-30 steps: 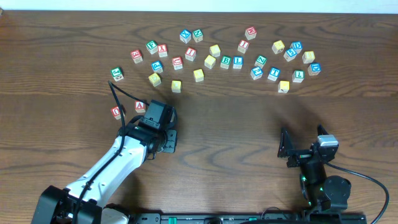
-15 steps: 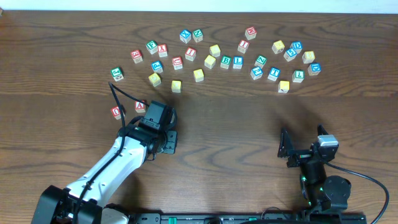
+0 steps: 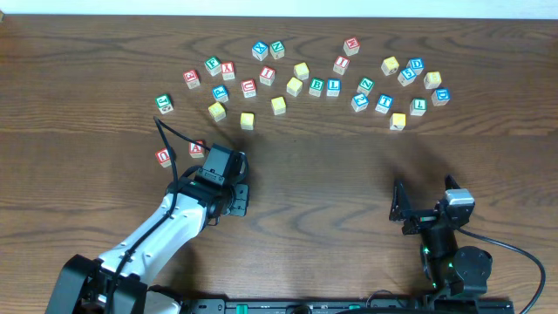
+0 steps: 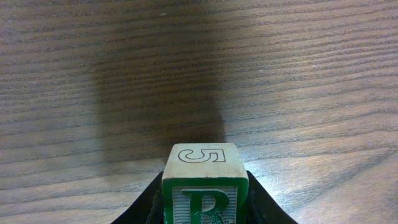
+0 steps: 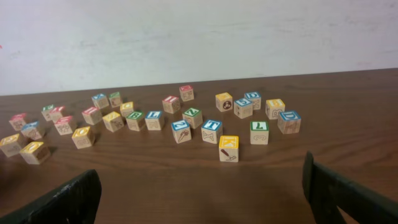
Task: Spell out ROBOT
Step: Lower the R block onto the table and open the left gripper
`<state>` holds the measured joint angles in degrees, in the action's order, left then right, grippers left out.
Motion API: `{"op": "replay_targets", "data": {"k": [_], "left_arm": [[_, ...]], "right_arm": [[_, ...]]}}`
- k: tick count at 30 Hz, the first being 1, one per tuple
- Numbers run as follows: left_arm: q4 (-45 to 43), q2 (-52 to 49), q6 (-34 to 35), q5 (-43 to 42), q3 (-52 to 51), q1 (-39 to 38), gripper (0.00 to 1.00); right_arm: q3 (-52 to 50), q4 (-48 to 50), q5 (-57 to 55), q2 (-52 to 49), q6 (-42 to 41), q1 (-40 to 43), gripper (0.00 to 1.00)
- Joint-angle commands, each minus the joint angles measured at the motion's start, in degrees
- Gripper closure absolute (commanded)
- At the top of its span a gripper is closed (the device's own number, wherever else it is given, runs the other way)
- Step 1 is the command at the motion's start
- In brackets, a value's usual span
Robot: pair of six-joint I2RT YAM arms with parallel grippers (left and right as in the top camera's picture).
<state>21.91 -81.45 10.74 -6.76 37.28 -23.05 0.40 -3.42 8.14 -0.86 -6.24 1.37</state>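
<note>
My left gripper is shut on the green-framed R cube, whose side face shows a 5, held just above bare table. From overhead the left gripper sits left of centre and hides that cube. A green-framed B cube, a blue-framed T cube and yellow-faced cubes lie in the scatter at the back. My right gripper stands open and empty at the front right. Its view shows the T cube and a yellow cube well ahead of the right gripper.
Several more letter cubes spread along the far half of the table. Red-framed A and a second red cube lie close behind the left wrist. A black cable loops from the left arm beside them. A white wall backs the table.
The left wrist has hardly moved, with the R cube still in it. The right arm has not moved.
</note>
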Motion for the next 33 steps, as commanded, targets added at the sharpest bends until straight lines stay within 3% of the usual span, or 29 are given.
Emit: {"op": "replay_targets", "data": {"k": [1,23,33], "left_arm": [[-0.2,-0.5,0.5,-0.1,-0.3,-0.2,0.92],[-0.9,-2.4,-0.8,1.4,-0.3,-0.2,0.92],[-5.1,-2.4,-3.1,1.4,-0.3,-0.1,0.92]], "right_arm": [[-0.1,-0.2,0.4,0.2,0.5,0.4,0.01],[-0.1,-0.2,0.4,0.2,0.5,0.4,0.01],[-0.1,-0.2,0.4,0.2,0.5,0.4,0.01]]}}
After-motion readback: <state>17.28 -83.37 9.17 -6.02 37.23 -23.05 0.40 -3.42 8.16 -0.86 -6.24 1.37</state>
